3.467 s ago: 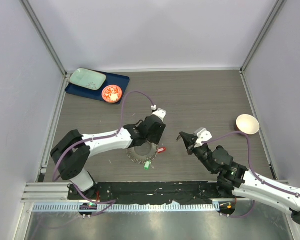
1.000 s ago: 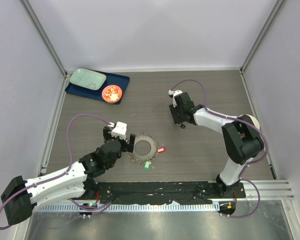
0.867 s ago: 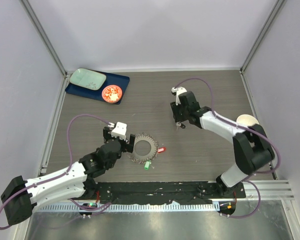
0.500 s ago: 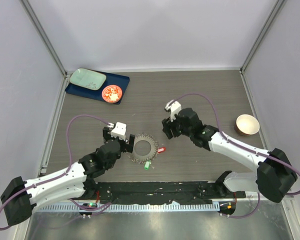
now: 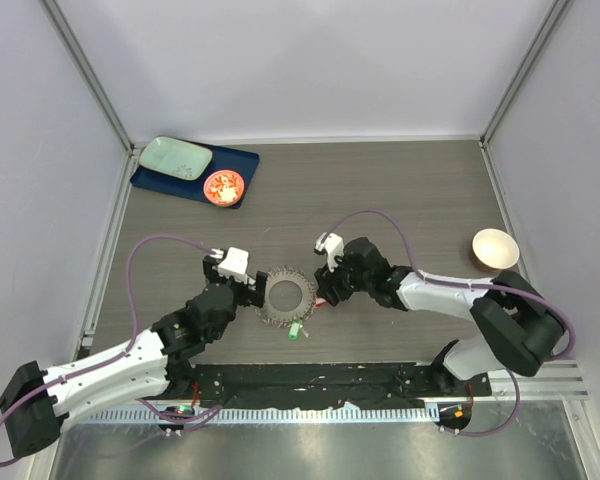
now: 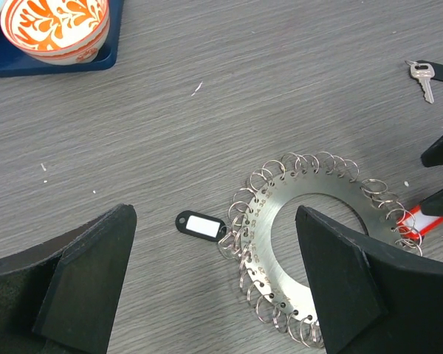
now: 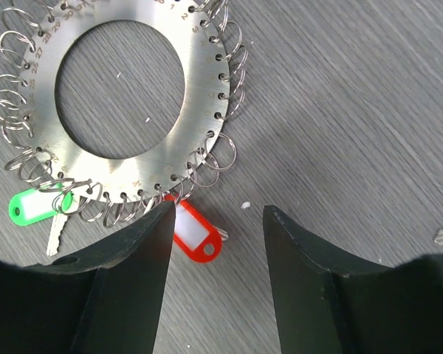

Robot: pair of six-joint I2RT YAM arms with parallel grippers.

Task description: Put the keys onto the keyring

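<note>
On the grey bench (image 5: 400,190), your right fingers (image 7: 125,295) straddle the red key (image 7: 198,237), released; left fingers (image 6: 88,280) gape empty. Closing carelessly could snag the keyring (image 7: 207,96) loops.

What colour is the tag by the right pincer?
The tag is red with a white label; right wrist view.

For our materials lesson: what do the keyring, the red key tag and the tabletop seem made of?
Keyring: brushed grey metal, faint sheen, stamped numbers, wire loops. Red key tag: likely glossy plastic, white paper-like insert. Tabletop: matte grey wood grain, possibly laminate.
</note>
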